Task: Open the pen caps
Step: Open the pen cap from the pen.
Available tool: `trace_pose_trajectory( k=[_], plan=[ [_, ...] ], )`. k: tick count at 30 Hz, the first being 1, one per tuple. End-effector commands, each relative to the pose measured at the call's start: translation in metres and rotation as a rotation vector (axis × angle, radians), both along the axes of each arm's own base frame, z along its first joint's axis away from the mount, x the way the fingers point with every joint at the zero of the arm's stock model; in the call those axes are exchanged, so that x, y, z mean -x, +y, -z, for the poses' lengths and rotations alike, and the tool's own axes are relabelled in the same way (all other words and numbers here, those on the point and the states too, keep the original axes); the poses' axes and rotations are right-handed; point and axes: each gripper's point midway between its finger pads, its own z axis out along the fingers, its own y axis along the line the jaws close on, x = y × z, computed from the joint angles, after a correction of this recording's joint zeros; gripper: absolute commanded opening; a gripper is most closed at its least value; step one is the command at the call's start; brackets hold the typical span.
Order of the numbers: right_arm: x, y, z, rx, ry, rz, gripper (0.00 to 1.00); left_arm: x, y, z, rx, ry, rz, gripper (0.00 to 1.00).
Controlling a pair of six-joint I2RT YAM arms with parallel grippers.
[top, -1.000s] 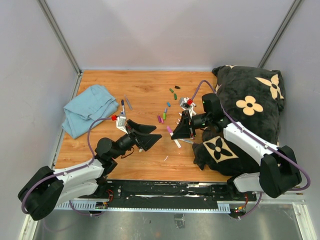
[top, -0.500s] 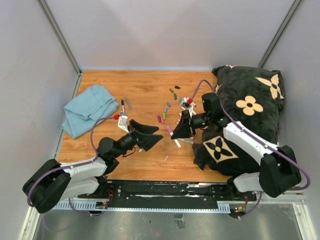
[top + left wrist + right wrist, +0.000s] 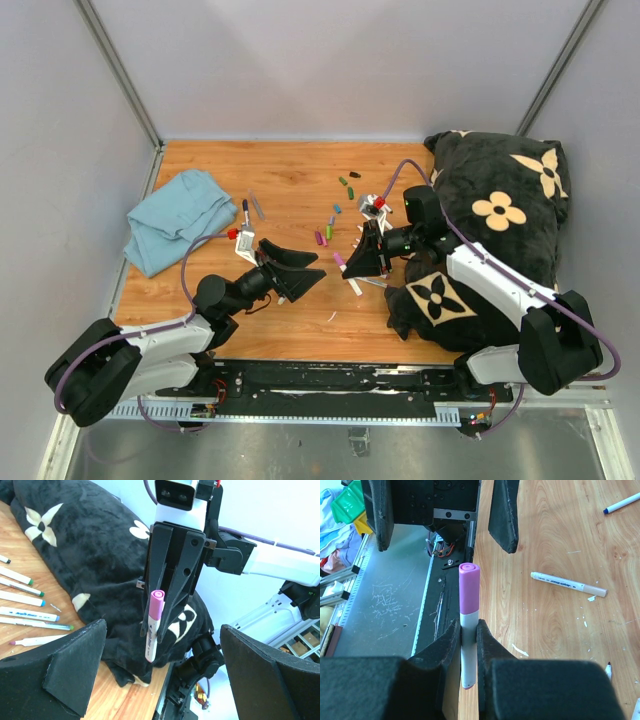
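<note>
My right gripper [image 3: 468, 636] is shut on the white barrel of a pen [image 3: 468, 650], and the pen's pink cap [image 3: 469, 587] sticks out past the fingertips. In the left wrist view the same cap [image 3: 155, 605] points toward me. My left gripper [image 3: 165, 675] stands wide open a short way from the cap, nothing between its pads [image 3: 75, 670]. From above, the left gripper [image 3: 300, 270] faces the right gripper [image 3: 351, 267], with the pink cap [image 3: 339, 258] between them. Several loose pen caps [image 3: 321, 238] lie scattered on the wood behind.
A black flowered cushion [image 3: 500, 215] fills the right side, under the right arm. A blue cloth [image 3: 178, 218] lies at the left, a dark-tipped pen [image 3: 246, 212] beside it. Several uncapped white pens [image 3: 25, 599] lie by the cushion; another pen [image 3: 567, 584] lies nearer.
The left arm edged slightly right toward the held pen, then stopped. The right arm and its pen have not moved.
</note>
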Motion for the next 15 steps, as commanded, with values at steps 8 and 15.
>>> trace_pose_trajectory(
  k=[8, 15],
  plan=[
    [-0.0087, -0.0032, -0.0125, -0.034, -0.041, -0.008, 0.06, -0.0002, 0.0047, -0.0176, 0.039, -0.056, -0.018, 0.99],
    [-0.0085, -0.0032, -0.0128, -0.035, -0.041, -0.009, 0.06, -0.0003, 0.0048, -0.0165, 0.038, -0.052, -0.018, 0.99]
  ],
)
